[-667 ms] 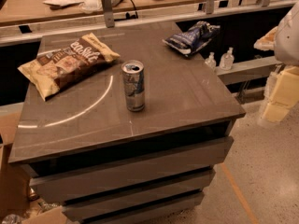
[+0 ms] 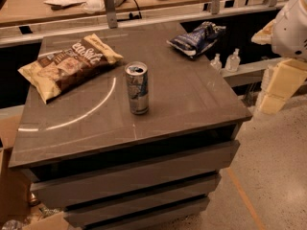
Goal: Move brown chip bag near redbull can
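Observation:
The brown chip bag (image 2: 69, 66) lies flat on the back left of the grey cabinet top (image 2: 192, 104). It has a dark brown centre, tan ends and white script lettering. The redbull can (image 2: 137, 87) stands upright near the middle of the top, a short way to the right of the bag and in front of it, not touching it. My gripper is in view. Its tan fingers and a white part of my arm (image 2: 290, 28) show at the right edge, off to the side of the cabinet.
A smaller dark blue bag (image 2: 196, 38) lies at the back right corner of the top. Behind the cabinet runs a wooden counter (image 2: 29, 11) with clutter and metal posts. Two small bottles (image 2: 225, 61) stand on a low ledge to the right. The tan fingers of my gripper are at the right.

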`<move>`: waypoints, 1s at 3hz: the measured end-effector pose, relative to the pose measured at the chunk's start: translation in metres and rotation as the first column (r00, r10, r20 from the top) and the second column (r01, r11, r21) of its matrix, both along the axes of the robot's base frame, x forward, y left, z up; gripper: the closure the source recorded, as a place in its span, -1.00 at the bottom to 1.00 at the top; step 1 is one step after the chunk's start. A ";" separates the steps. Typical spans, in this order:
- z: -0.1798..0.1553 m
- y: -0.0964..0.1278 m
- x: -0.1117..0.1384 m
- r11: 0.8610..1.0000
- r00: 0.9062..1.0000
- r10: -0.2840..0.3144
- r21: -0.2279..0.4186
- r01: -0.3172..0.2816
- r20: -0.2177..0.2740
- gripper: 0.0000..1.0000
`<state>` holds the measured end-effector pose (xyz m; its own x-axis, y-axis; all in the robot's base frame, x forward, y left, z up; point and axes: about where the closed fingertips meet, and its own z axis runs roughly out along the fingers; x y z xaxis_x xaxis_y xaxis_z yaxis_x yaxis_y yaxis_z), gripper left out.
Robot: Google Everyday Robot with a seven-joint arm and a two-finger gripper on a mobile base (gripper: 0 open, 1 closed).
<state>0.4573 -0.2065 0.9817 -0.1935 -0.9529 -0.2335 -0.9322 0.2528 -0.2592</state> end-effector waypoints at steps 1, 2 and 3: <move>0.005 0.020 0.040 0.999 1.000 0.015 0.046 -0.016 0.018 -1.00; 0.006 0.038 0.083 0.982 0.999 -0.020 0.187 0.012 0.040 -1.00; 0.009 0.064 0.113 0.939 0.997 -0.043 0.344 0.019 0.063 -1.00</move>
